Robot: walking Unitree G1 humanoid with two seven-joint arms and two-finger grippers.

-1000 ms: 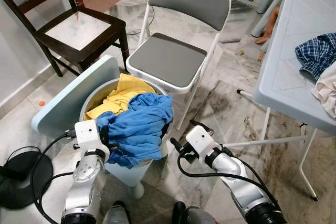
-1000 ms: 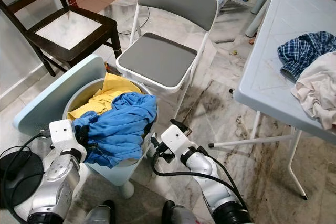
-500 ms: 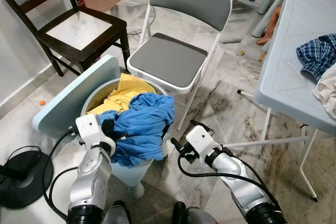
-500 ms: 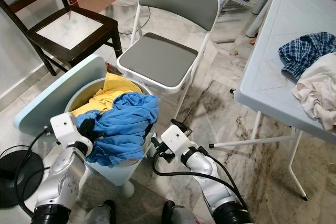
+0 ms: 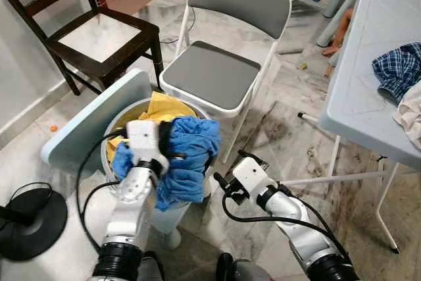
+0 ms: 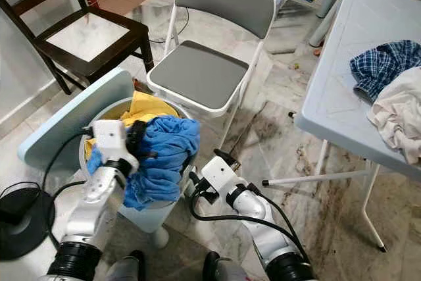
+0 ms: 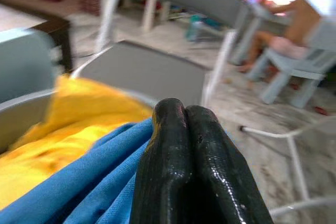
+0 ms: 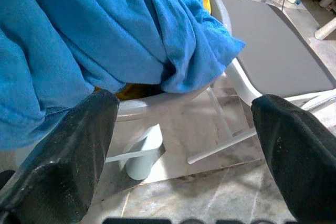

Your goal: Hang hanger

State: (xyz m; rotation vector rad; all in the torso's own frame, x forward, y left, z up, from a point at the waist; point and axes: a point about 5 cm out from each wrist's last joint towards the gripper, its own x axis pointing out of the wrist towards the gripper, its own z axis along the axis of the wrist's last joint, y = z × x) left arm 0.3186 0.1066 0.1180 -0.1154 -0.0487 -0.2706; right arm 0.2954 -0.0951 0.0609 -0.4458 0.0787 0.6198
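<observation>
Two grippers: left gripper (image 5: 172, 144) fingers pressed together over blue cloth (image 5: 191, 156); right gripper (image 5: 220, 183) fingers apart; we should lift slowly, clearing the basket (image 5: 112, 129).

Clothes-filled tub (image 5: 112, 137) on small plastic chair

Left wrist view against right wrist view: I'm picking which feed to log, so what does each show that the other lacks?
The left wrist view has the left gripper, its fingers pressed together, above the yellow cloth, with a small pale chair and part of a person behind. The right wrist view has the right gripper, its fingers wide apart, low beside the laundry tub, looking at the leg of the plastic chair under the tub and the marble floor. Both show the blue cloth and the grey folding chair.
</observation>
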